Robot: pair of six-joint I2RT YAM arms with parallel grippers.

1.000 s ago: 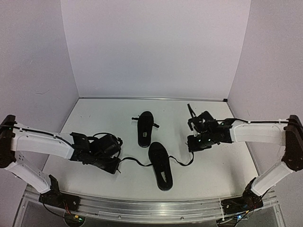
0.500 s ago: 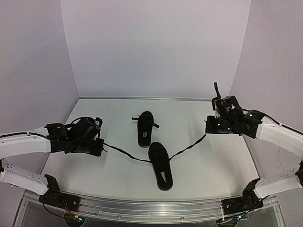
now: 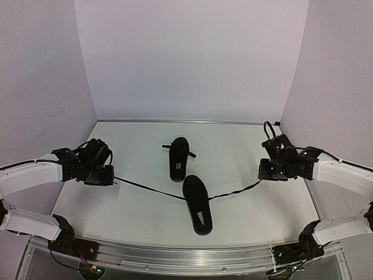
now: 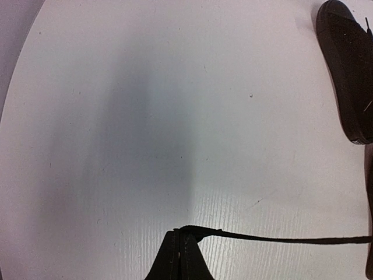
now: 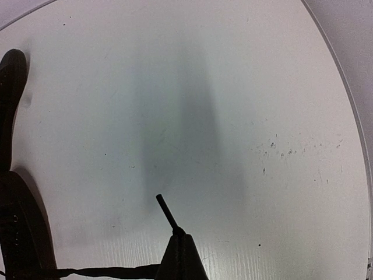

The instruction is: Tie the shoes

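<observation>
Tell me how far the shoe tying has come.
No finished bow shows. In hand: the left gripper and the right gripper, both shut, each hold one end of the thin black lace of the nearer black low-top shoe, stretched sideways. Left: its bow, then probably the farther black shoe.

1. You will find no text, number, brand or sign that can be read in any of the three views.
2. The nearer small all-black low-top shoe (image 3: 198,204) lies toward 6 o'clock on the white table (image 3: 134,151). In the overhead view its insole carries a small pale patch, too small for you to tell whether it is print.
3. The farther all-black low-top shoe (image 3: 178,158), at 12 o'clock from the first, shows you a small pale patch on its insole from overhead, and only plain black in the wrist views.
</observation>
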